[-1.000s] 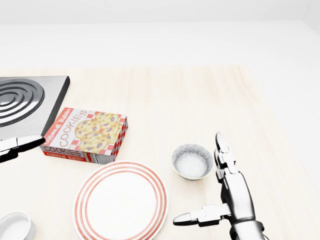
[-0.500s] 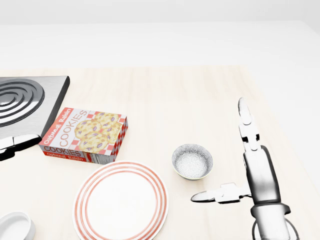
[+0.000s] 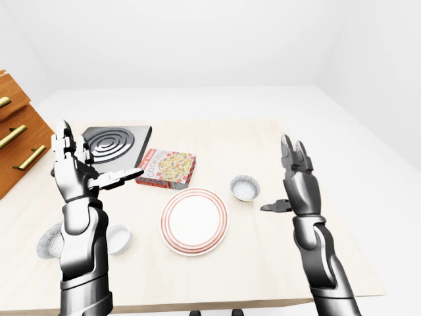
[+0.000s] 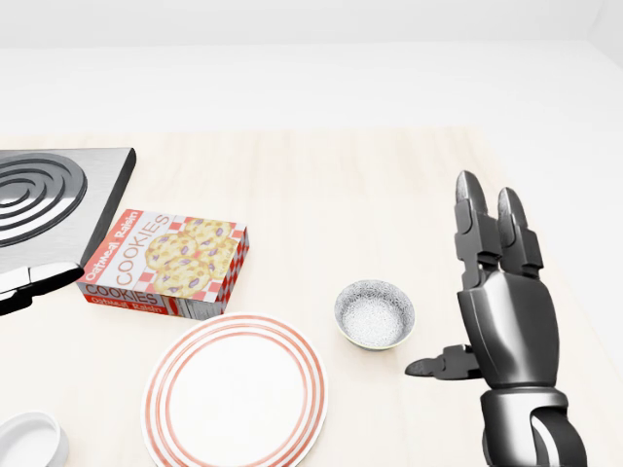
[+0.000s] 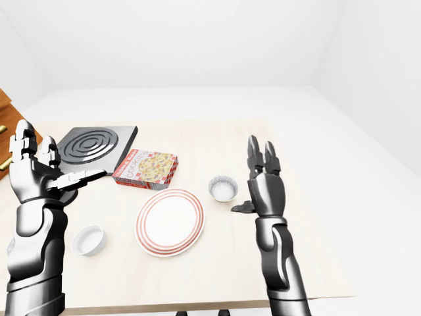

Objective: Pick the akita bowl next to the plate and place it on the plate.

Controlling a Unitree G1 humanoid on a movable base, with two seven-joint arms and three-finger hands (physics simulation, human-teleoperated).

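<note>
The akita bowl (image 4: 375,313) is small, grey and speckled, and stands upright on the wooden table just right of the plate's top edge. The plate (image 4: 236,394) is white with red rings and holds nothing. My right hand (image 4: 462,292) is raised to the right of the bowl, fingers pointing up and thumb (image 4: 428,368) stretched toward the bowl's lower right; it is open and touches nothing. My left hand (image 3: 99,161) is held up open at the left, over the table's left side, far from the bowl.
A cookies box (image 4: 165,263) lies above the plate's left part, beside a stove burner plate (image 4: 49,199). A small white bowl (image 4: 29,440) and another grey speckled bowl (image 3: 49,240) sit at lower left. A wooden drawer cabinet (image 3: 16,145) stands at far left.
My right hand has risen and shifted right, turning so its back faces the camera with the fingers upright. Bowl, plate and box have not moved.
</note>
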